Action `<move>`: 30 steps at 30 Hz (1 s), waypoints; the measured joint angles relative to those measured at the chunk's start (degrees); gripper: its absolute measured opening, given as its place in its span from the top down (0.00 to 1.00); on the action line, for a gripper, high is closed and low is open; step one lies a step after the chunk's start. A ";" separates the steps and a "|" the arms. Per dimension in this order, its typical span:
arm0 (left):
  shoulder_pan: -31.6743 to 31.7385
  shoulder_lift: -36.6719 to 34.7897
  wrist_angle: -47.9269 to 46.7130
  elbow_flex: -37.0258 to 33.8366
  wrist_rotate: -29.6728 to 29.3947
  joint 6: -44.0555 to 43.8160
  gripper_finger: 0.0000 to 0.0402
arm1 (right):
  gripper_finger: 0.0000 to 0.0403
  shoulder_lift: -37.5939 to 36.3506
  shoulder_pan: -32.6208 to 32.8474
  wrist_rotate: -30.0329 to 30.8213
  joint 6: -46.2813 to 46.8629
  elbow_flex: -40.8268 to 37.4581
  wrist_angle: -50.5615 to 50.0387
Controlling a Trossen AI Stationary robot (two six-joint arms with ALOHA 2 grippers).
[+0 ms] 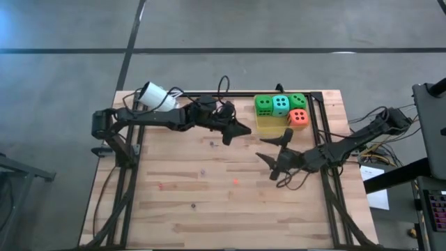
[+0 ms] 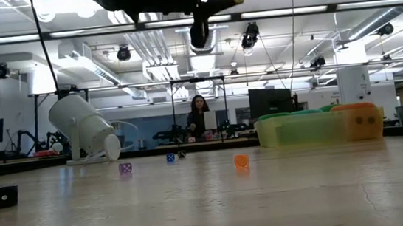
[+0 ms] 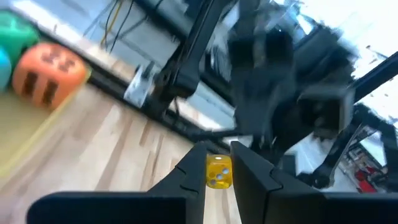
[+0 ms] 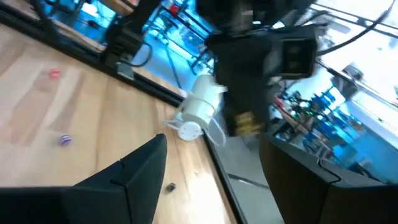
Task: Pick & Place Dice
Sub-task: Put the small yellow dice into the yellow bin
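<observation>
- Plainly, the left arm's jaws were nearly closed on a small yellow die, which was pinched between the two fingertips by opposite flat faces, with white pips facing the wrist camera.
- Those left jaws hung above the tabletop, just beside the open side of the yellow tray and clear of the wood in the low view.
- We saw the right arm's jaws standing wide apart with nothing between them, over the tabletop near the tray's front edge.
- Four large dice sat in the tray: a green die, a teal die and a second green die in a row, with an orange-red die touching them in front.
- Several small dice lay loose and well apart on the wood: an orange one, a purple one, a blue one and a black one.
- We judged the yellow die to be hard, light and smooth, so it could squirt out if the pinch drifted towards an edge or corner. Flat faces, squarely centred on the fingertips, looked the safest hold.
- We judged the large dice to be soft and compressible. They would tolerate a firm squeeze across two opposite faces.
- A white cylindrical lamp lay at the tabletop's far left corner, away from the work.
</observation>
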 joint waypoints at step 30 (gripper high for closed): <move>-1.21 -0.19 4.83 0.01 -1.10 -0.23 0.85 | 0.39 4.81 -1.59 -0.51 -13.38 -1.08 16.76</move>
